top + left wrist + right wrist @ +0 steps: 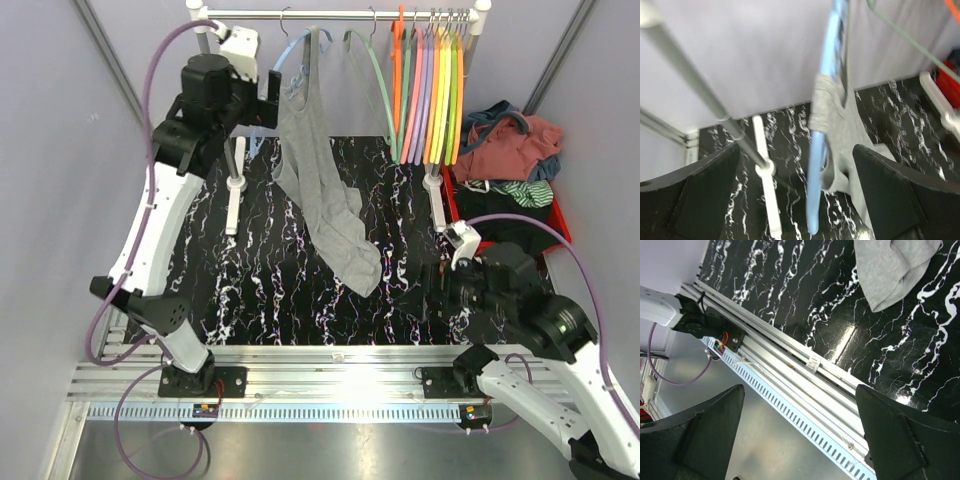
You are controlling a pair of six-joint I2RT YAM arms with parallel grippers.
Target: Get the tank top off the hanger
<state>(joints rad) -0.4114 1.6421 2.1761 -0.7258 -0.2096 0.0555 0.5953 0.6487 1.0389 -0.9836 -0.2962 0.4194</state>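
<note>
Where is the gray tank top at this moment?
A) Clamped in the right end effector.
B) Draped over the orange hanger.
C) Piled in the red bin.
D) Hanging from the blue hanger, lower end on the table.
D: a strap of the gray tank top wraps the blue hanger, and its lower end rests on the black table.

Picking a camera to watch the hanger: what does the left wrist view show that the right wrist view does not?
Only left wrist: the blue hanger with the gray tank top strap over it, the rack pole and a green hanger. Only right wrist: the tank top's lower end lying on the table, the aluminium rail and a purple cable. Both: tank top, black marbled table, and an open gripper: left gripper, right gripper.
</note>
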